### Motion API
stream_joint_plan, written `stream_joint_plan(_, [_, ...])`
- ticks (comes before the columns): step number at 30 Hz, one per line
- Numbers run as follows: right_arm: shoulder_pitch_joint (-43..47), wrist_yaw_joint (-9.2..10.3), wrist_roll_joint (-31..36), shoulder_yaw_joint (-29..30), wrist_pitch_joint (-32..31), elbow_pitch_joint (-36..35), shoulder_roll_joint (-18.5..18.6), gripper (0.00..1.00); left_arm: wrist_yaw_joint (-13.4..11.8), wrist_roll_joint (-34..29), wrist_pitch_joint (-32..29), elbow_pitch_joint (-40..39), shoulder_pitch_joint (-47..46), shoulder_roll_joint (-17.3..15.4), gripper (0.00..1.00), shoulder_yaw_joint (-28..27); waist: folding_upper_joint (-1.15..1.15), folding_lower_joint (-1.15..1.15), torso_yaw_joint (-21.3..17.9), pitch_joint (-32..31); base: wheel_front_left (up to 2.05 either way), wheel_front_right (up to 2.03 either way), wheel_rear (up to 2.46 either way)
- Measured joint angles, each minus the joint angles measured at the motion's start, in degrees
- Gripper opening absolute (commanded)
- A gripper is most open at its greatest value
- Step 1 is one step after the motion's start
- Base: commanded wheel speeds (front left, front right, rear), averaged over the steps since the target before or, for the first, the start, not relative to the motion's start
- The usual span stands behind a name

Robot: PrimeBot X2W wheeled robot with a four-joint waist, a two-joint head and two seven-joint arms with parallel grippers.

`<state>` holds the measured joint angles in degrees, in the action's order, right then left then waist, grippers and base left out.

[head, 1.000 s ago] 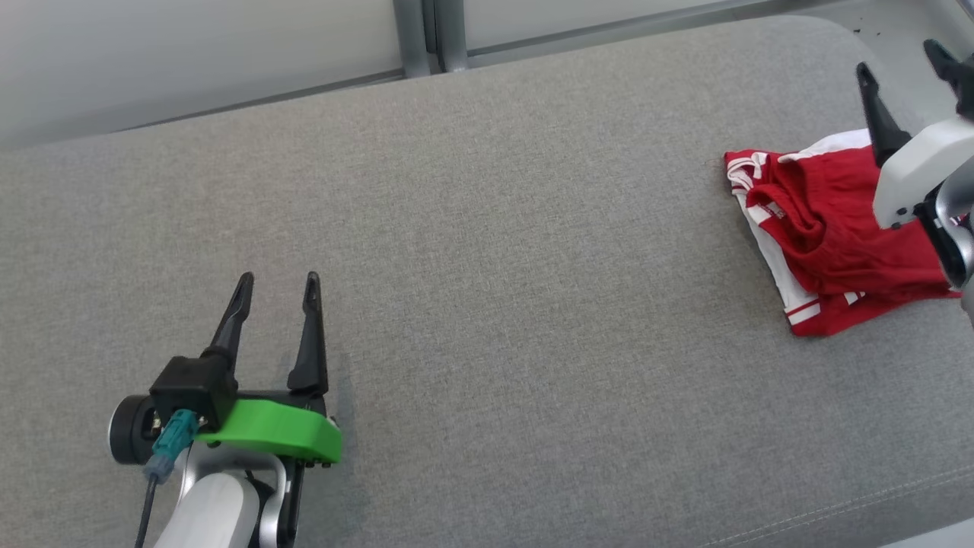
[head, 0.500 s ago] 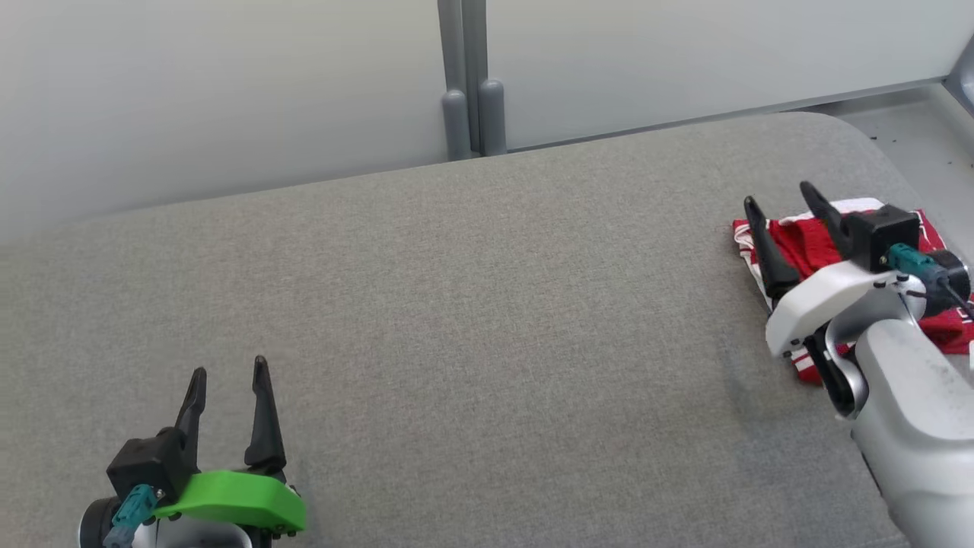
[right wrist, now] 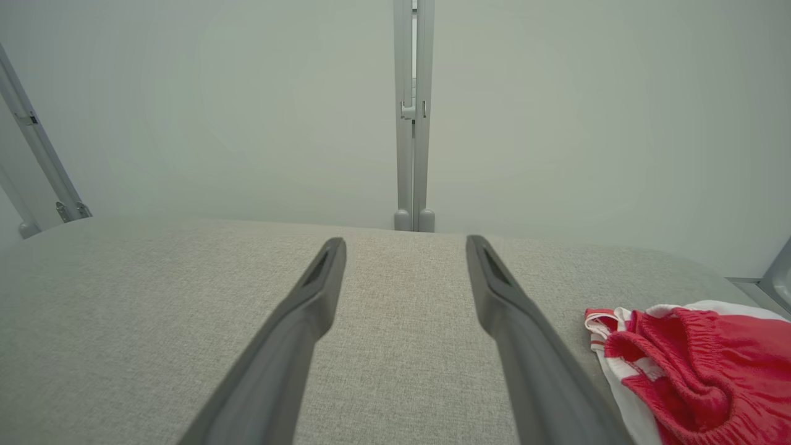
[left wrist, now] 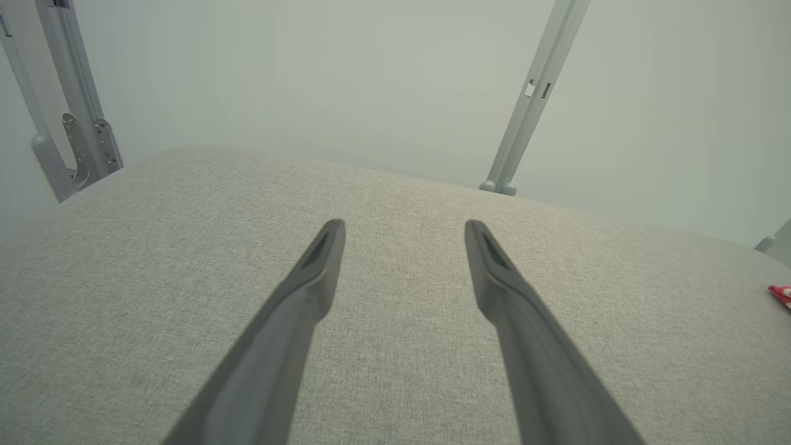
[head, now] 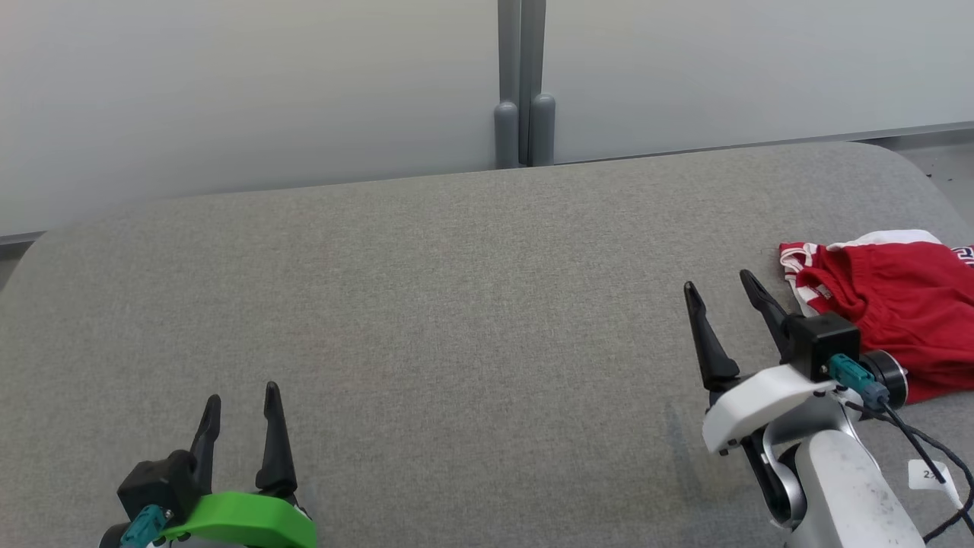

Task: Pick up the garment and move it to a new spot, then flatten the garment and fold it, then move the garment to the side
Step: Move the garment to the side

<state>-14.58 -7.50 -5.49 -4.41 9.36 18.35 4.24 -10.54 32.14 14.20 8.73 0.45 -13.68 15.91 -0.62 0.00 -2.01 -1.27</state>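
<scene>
1 red garment (head: 905, 304); 2 grippers: left gripper (head: 242, 393), right gripper (head: 717, 281); 1 grey padded surface (head: 456, 304); 2 grey posts (head: 505, 133).

Left gripper (head: 242, 391) green-plated, right gripper (head: 717, 279) white-plated, its tag (head: 930, 474) perhaps numbered

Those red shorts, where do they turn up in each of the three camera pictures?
Head view: red shorts at the right edge, beside the right claw.
Left wrist view: a red sliver at the far right edge.
Right wrist view: lower right corner.
Shared landmark: twin grey posts behind the grey cushion.
</scene>
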Motion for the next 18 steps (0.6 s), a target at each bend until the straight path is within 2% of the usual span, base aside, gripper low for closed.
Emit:
stream_joint_plan(7, [8.0,0.0,0.3,2.2,-1.7,-8.4,-1.3,1.0,1.3,0.0,0.5,1.3,0.0,0.9,1.0,0.4,0.0,0.0,1.4,0.5,0.0,0.0,0.0])
stream_joint_plan(18, [12.1,0.0,-2.5,2.1,-1.7,-12.1,-1.3,1.0,2.5,-0.5,0.6,2.2,-0.2,1.8,1.0,-0.4,0.0,0.0,1.3,0.9,0.0,0.0,0.0])
